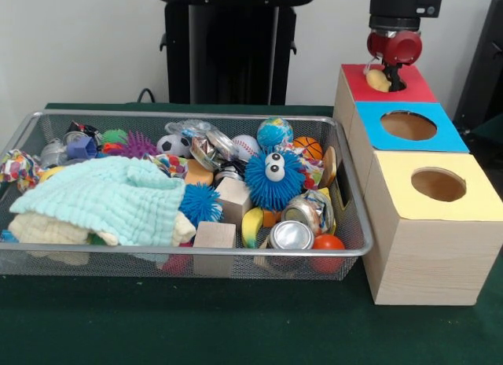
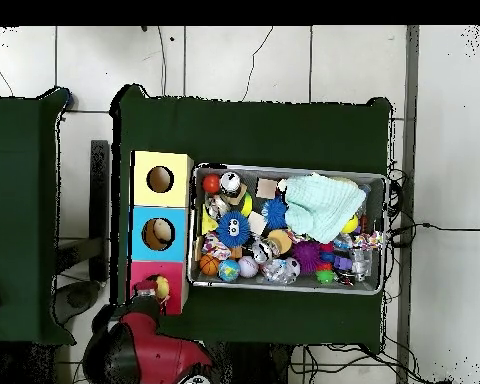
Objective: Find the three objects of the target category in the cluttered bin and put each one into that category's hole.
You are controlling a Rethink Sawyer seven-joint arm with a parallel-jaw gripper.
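My gripper point(image 1: 391, 80) hangs over the red top of the far wooden box point(image 1: 416, 88), right at its hole, which the gripper mostly covers. It is shut on a small pale yellow soft toy point(image 1: 378, 80) that sticks out to the left at the hole's rim. In the overhead view the toy point(image 2: 162, 290) sits over the red box point(image 2: 174, 275) beside the gripper point(image 2: 149, 291). The wire mesh bin point(image 1: 357, 223) is full of clutter. No tan-orange or tiger-striped toy shows clearly in it.
Beside the red box stand a blue-topped box point(image 1: 448, 137) and a yellow-topped box point(image 1: 471, 188), each with a round hole. The bin holds a fuzzy blue ball with eyes point(image 1: 273, 178), wooden cubes point(image 1: 214, 235), a mint cloth point(image 1: 110, 200), cans and small balls.
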